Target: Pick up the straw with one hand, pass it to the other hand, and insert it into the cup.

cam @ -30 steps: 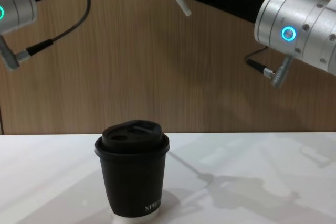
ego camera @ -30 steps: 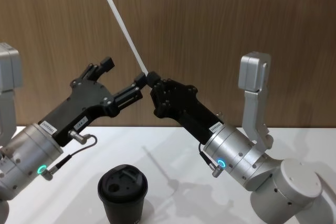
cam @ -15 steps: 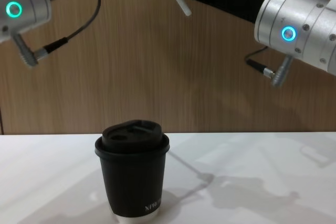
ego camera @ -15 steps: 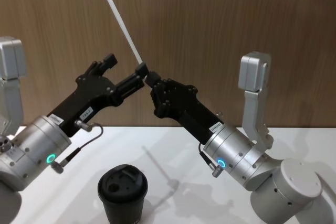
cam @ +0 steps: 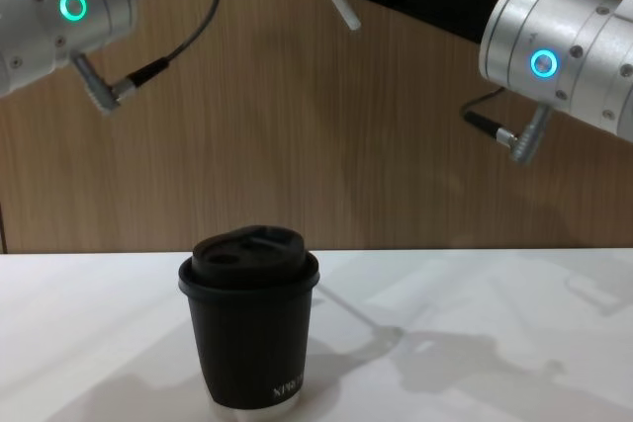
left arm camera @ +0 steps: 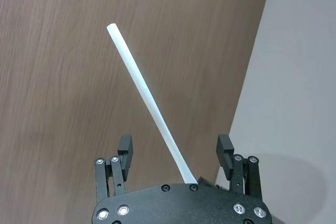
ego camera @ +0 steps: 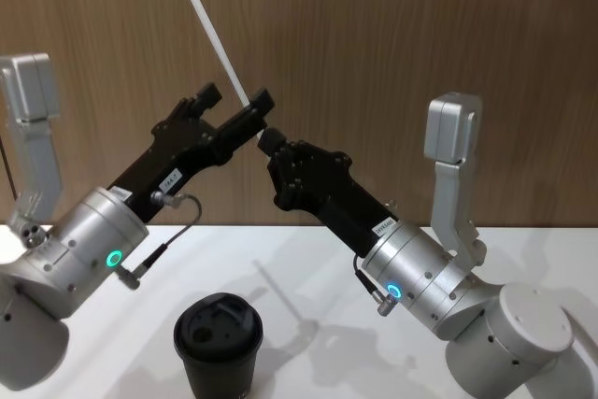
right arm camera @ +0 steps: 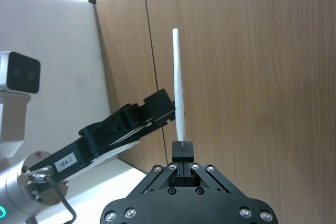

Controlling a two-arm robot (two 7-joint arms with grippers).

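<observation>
Left jaws astride straw [left arm camera: 150,103], contact unclear

A robot lab is suggested by a smooth white worktop [cam: 514,343] set against a brown wood-grain wall panel [cam: 297,145].

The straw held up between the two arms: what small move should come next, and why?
Probably the left gripper should move further onto the straw. Its open fingers sit on either side of the straw, apart from it, while the right gripper pinches its lower end.
</observation>
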